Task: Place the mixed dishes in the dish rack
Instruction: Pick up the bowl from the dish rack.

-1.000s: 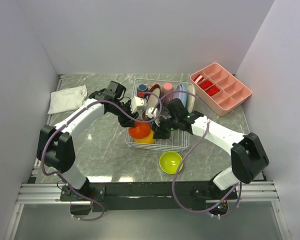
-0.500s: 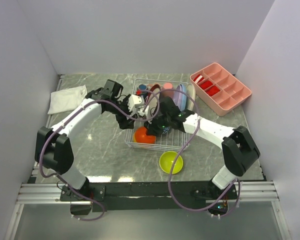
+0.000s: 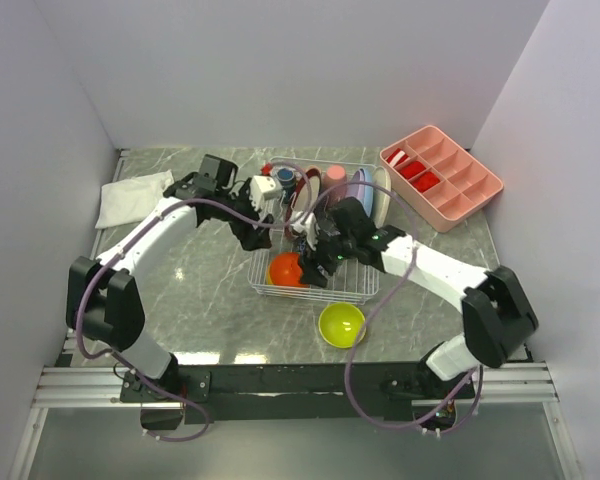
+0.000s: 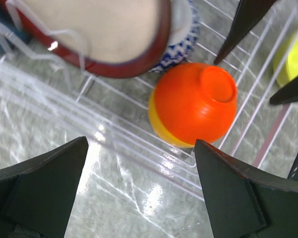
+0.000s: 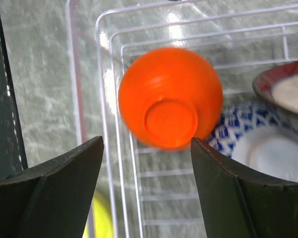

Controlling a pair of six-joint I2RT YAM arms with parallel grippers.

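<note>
Orange bowl (image 4: 196,104) upturned in rack (image 3: 360,290), left tool (image 4: 141,166) and right tool (image 5: 145,158) spread above.

An orange bowl (image 5: 170,96) is being framed between black jaws, a blue-and-white patterned bowl (image 5: 238,129) beside one jaw.

Left tool (image 4: 141,148) spread wide, right tool (image 5: 146,144) parted, both pointing down, close together
</note>
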